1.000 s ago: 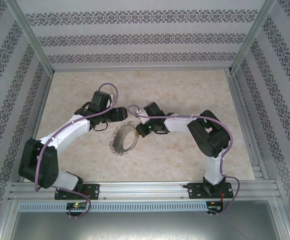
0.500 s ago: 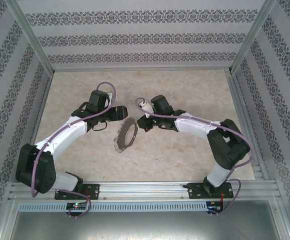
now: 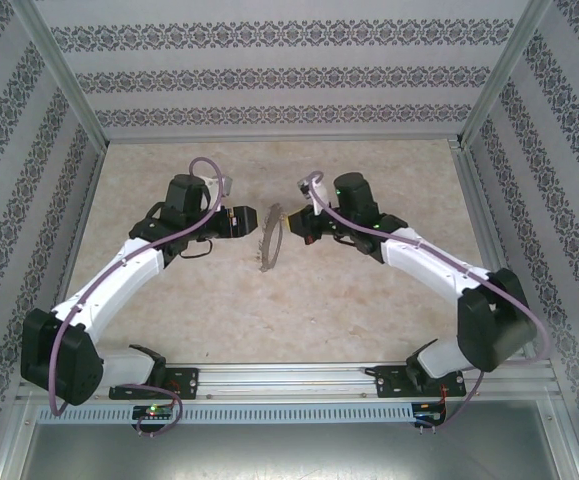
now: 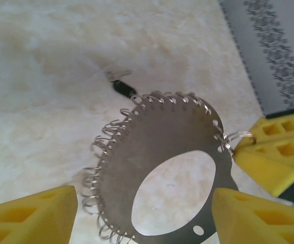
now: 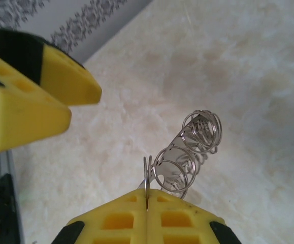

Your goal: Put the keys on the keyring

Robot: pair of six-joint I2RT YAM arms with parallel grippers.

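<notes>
My right claw [image 3: 290,226] clenched on keyring [image 3: 268,238] rim, ring upright between both claws. My left claw [image 3: 237,222] spread just short of it. See keys [image 4: 122,86] flat on table [image 4: 35,76] just past rim, probably nearer right claw.

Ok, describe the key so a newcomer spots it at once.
On the beige marbled table, look just beyond the upper rim of the disc-shaped keyring in the left wrist view. The key lies there: tiny, black-headed with a silvery end, unlike the wire loops fringing the disc.
</notes>
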